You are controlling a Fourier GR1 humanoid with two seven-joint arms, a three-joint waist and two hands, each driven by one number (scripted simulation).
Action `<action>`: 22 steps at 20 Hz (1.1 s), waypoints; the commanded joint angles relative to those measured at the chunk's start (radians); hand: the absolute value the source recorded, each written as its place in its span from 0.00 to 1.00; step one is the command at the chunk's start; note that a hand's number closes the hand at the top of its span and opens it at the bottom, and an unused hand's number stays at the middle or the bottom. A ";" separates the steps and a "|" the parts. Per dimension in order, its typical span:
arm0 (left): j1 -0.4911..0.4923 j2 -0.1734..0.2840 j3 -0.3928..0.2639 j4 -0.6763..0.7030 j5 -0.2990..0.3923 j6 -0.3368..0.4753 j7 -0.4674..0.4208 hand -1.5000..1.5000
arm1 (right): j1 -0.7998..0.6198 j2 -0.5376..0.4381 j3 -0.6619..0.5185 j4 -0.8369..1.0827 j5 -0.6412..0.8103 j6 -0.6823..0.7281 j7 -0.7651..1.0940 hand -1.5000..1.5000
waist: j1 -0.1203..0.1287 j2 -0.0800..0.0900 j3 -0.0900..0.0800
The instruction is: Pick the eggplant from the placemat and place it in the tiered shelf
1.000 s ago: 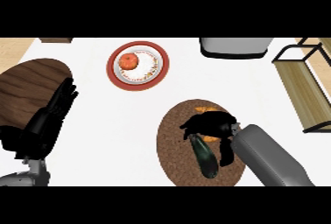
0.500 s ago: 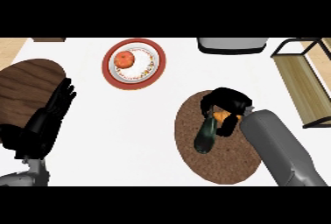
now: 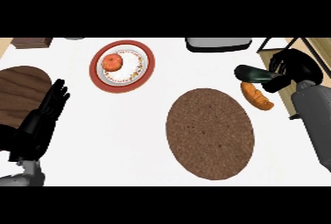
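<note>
Two hands, one loaded: eggplant on its way to the shelf

Nearest, the left hand (image 3: 40, 118) rests at the view's left side, fingers straight and up, holding nothing. Mid-table lies the brown placemat (image 3: 210, 133), now bare. Just beyond its right edge sits an orange item (image 3: 256, 96), perhaps a croissant; I cannot tell whether it rests on the table or is carried. Above it the right hand (image 3: 291, 72) has its fingers curled round the dark eggplant (image 3: 253, 73), lifted off the mat. Farther left, a plate (image 3: 121, 65) bears an orange fruit

The carry step looks in hand; next the eggplant must be brought over a tier and let go. The shelf (image 3: 284, 43) is cut off at the top right corner, its tiers partly seen, and the hand hides the eggplant's far end
</note>
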 commanded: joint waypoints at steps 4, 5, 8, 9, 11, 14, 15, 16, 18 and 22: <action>-0.006 0.005 -0.005 -0.012 0.002 -0.010 -0.004 0.50 | -0.137 -0.139 -0.146 0.033 0.142 -0.291 0.471 1.00 | 0.068 0.023 -0.006; -0.014 0.007 -0.007 -0.014 0.002 -0.013 -0.004 0.50 | -0.158 -0.152 -0.157 0.036 0.170 -0.332 0.539 1.00 | 0.081 0.028 -0.005; -0.022 0.003 -0.027 -0.026 0.003 -0.028 -0.008 0.50 | -0.216 -0.197 -0.164 0.061 0.277 -0.417 0.739 1.00 | 0.137 0.044 -0.005; -0.032 0.001 -0.038 -0.020 -0.003 -0.030 -0.007 0.50 | -0.240 -0.218 -0.163 0.069 0.319 -0.438 0.809 1.00 | 0.141 0.051 -0.005; -0.052 -0.003 -0.055 -0.039 0.002 -0.042 -0.003 0.50 | -0.277 -0.236 -0.156 0.098 0.401 -0.471 0.949 1.00 | 0.174 0.055 -0.001; -0.060 -0.010 -0.073 -0.029 0.016 -0.066 -0.011 0.50 | -0.338 -0.265 -0.145 0.145 0.521 -0.476 1.105 1.00 | 0.213 0.066 0.001; -0.080 -0.014 -0.080 -0.026 0.008 -0.060 -0.005 0.50 | -0.357 -0.273 -0.145 0.158 0.552 -0.477 1.129 1.00 | 0.217 0.073 0.003; -0.086 -0.016 -0.084 -0.028 0.008 -0.061 -0.005 0.50 | -0.369 -0.281 -0.149 0.177 0.583 -0.467 1.159 1.00 | 0.221 0.072 0.005; -0.089 -0.020 -0.095 -0.035 0.006 -0.064 0.003 0.50 | -0.411 -0.301 -0.155 0.187 0.641 -0.469 1.196 1.00 | 0.237 0.069 0.007; -0.121 -0.036 -0.104 -0.022 0.014 -0.063 0.020 0.50 | -0.442 -0.287 -0.171 0.212 0.737 -0.517 1.243 1.00 | 0.239 0.077 0.013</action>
